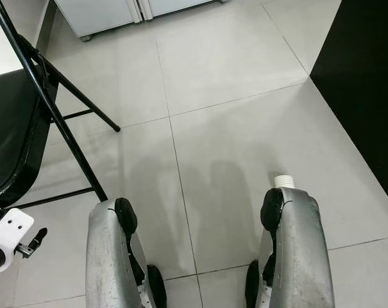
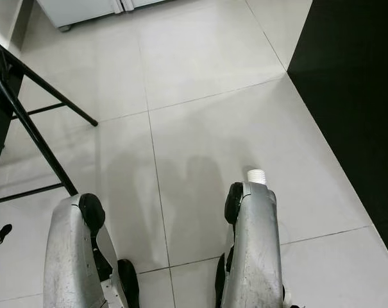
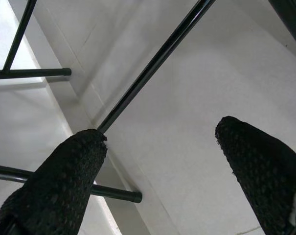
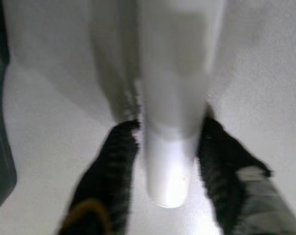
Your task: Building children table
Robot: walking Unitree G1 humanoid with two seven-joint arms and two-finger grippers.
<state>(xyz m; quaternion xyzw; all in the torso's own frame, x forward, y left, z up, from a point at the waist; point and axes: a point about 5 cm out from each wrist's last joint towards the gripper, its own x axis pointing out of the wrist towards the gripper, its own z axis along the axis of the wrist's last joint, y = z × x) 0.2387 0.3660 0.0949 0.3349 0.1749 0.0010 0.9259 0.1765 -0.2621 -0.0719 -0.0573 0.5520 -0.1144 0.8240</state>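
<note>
A white table leg [image 4: 174,112] runs between the two black fingers of my right gripper [image 4: 168,128], which is shut on it. Its ribbed white end [image 1: 284,181] pokes out just past the silver part of my body on the right in the left eye view, above the pale tiled floor. My left gripper [image 3: 161,132] is open, its fingertips [image 3: 84,152] well apart with nothing between them, and it points at the thin black legs of a folding chair [image 3: 152,68]. My left arm [image 1: 109,256] hangs low at the left.
A black folding chair [image 1: 14,128] stands close at my left, its legs slanting across the tiles. A white cabinet [image 1: 104,13] lines the far wall. A tall black panel [image 1: 367,83] borders the right. A small white part with holes [image 1: 11,231] sits at the lower left.
</note>
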